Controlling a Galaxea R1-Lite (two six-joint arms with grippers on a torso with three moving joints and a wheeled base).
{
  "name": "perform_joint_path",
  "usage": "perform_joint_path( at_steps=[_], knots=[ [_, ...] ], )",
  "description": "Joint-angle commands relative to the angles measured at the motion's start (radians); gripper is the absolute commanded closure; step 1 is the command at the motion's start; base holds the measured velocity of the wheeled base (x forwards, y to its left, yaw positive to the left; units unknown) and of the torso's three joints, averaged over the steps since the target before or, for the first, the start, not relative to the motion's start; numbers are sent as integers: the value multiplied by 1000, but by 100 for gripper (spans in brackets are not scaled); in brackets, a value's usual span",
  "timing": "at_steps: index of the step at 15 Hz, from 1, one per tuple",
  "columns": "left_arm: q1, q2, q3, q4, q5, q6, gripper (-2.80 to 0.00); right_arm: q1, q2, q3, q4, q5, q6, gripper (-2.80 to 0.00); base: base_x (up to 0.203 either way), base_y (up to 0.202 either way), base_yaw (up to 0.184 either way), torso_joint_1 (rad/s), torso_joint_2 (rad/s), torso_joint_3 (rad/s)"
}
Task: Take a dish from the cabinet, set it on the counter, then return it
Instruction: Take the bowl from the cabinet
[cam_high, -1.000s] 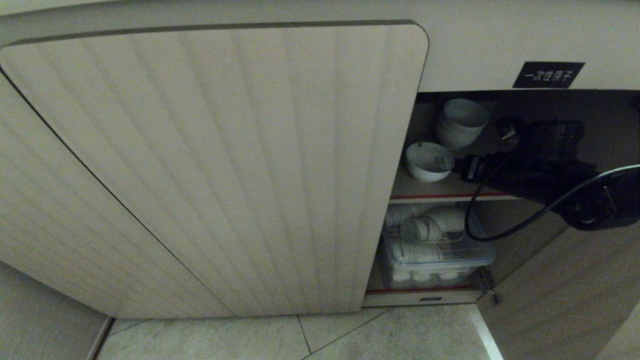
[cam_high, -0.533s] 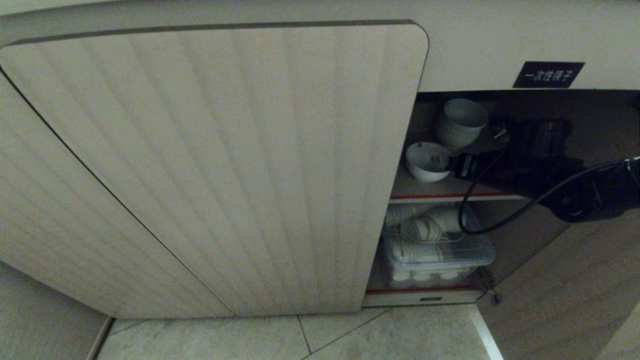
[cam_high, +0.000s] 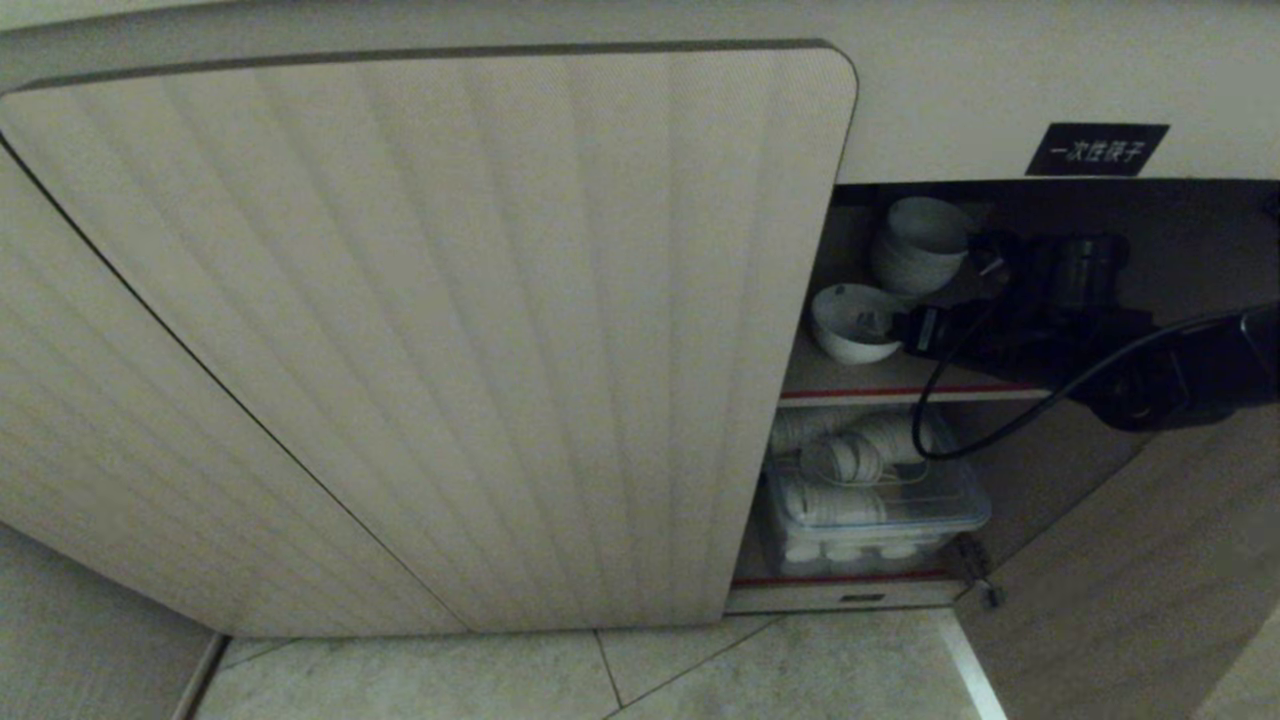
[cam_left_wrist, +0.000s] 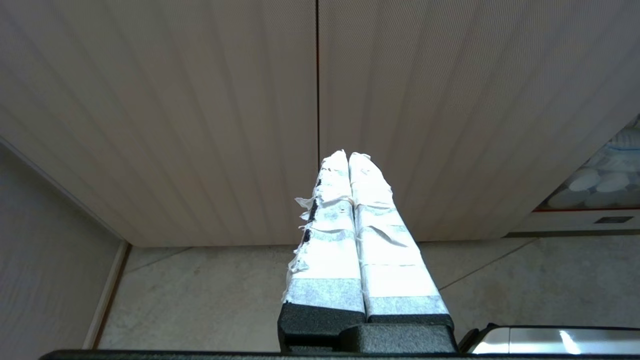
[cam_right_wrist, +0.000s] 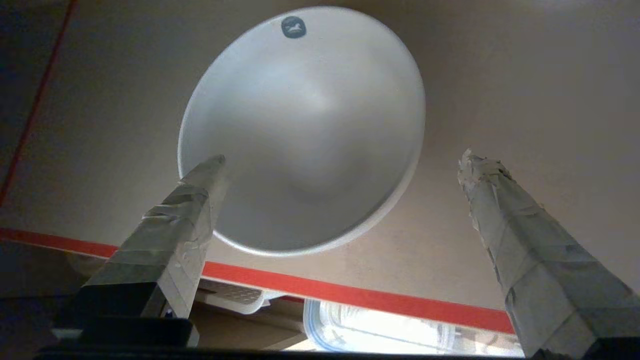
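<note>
The right wrist view looks straight into the white bowl (cam_right_wrist: 305, 130) and shows more closely what the head view shows in part: a small grey mark high on the inner wall, a smooth empty inside, and the red edge of the shelf (cam_right_wrist: 350, 295) below it. From the head view the bowl (cam_high: 855, 322) is only a small pale shape on the upper shelf (cam_high: 870, 385) of the cabinet (cam_high: 940, 100), in front of a stack of similar bowls (cam_high: 915, 255).

The right gripper (cam_right_wrist: 340, 165) reaches into the open compartment from the right, roughly level, its taped fingers spread wide. One fingertip (cam_right_wrist: 210, 167) overlaps the bowl's rim; whether it touches is hard to judge. The other stands clear to the side. In the head view the right gripper (cam_high: 915, 330) sits just beside the bowl, with a black cable (cam_high: 950, 440) looping under the arm.

The left gripper (cam_left_wrist: 348, 157) is parked low before the closed fluted door (cam_left_wrist: 200, 100), fingers pressed together over the tiled floor (cam_left_wrist: 210, 295).

A clear plastic container (cam_high: 870, 510) of white crockery fills the lower shelf.
</note>
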Motion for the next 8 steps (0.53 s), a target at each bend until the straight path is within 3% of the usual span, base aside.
perform_joint_path(
  at_steps=[1, 8],
  knots=[
    [0, 0, 0, 0, 0, -1, 0, -1, 6, -19, 0, 1, 1, -280, 0, 0, 0, 0, 0, 0],
    [0, 0, 0, 0, 0, -1, 0, -1, 30, -81, 71, 0, -1, -280, 0, 0, 0, 0, 0, 0]
  ],
)
